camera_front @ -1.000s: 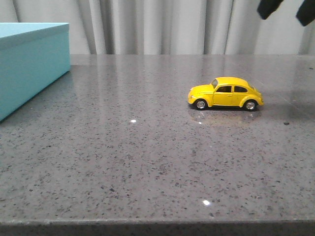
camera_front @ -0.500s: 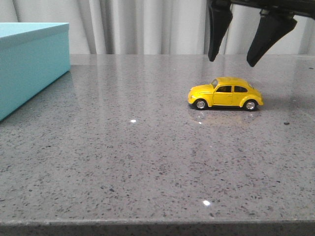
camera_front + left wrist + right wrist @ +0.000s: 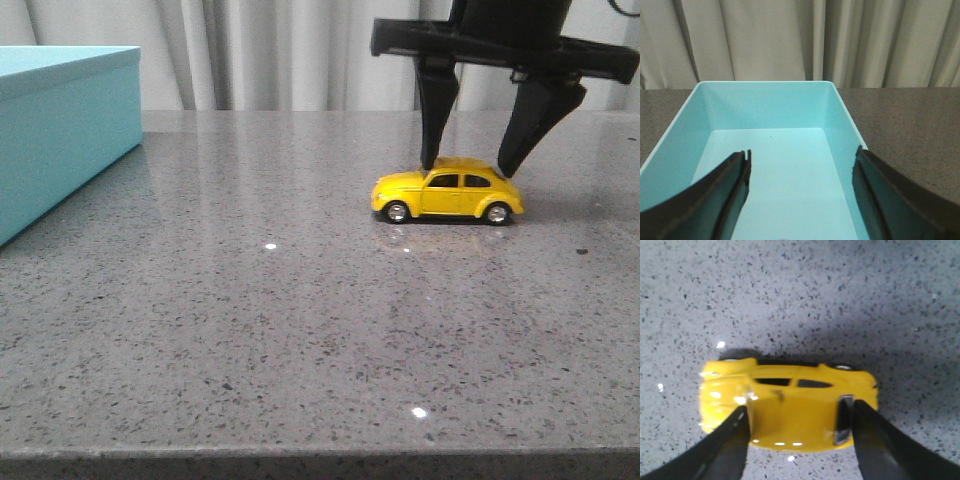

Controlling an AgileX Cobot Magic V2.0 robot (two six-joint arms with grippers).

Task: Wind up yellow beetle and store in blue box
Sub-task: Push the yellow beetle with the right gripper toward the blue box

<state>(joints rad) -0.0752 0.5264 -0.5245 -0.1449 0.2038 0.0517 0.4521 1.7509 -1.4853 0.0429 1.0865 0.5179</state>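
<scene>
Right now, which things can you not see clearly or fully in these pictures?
- Yellow beetle: the front view cannot settle whether the right gripper touches its roof; the right wrist view cuts off its near side behind the fingers.
- Blue box: the front view crops its left part and hides its inside; the left wrist view's bottom edge cuts off its near end.
- Left gripper: absent from the front view.

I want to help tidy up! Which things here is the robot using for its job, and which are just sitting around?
For the job:
- yellow beetle, under the open right gripper
- blue box, with the open left gripper above it

Just there:
- grey table
- curtain
</scene>
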